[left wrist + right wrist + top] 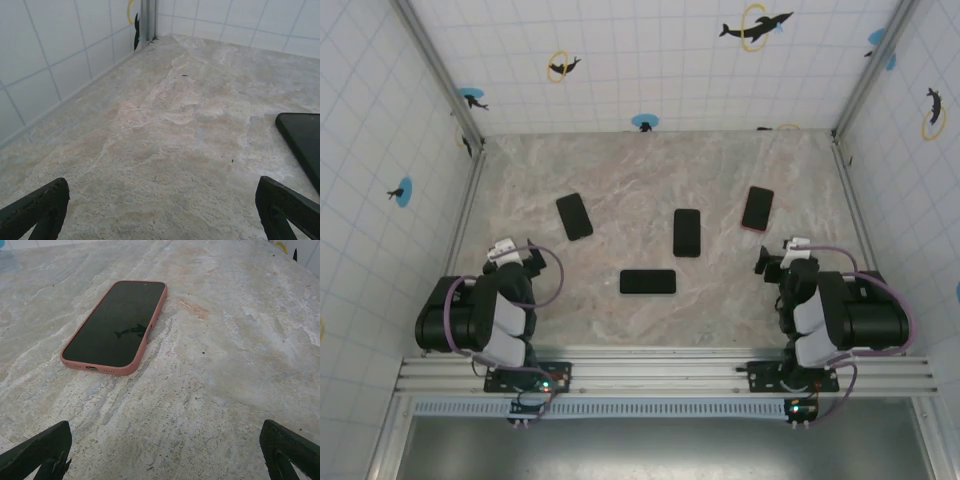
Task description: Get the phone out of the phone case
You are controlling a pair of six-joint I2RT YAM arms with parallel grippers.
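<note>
A phone [117,325] with a dark screen lies face up in a salmon-pink phone case [134,365] on the marble table, just ahead and left of my right gripper [165,455]. From above, the same pink-edged phone [757,208] sits at the back right, a short way beyond the right gripper [782,256]. The right gripper stands open over bare table, apart from the phone. My left gripper [162,212] is open too, low over bare table near the left wall, as is the left gripper [512,250] in the top view.
Three more black phones lie flat: one [574,216] at the left, whose corner [302,140] shows in the left wrist view, one [687,232] in the middle, one [648,282] nearer the front. Tiled walls [380,150] close in the table.
</note>
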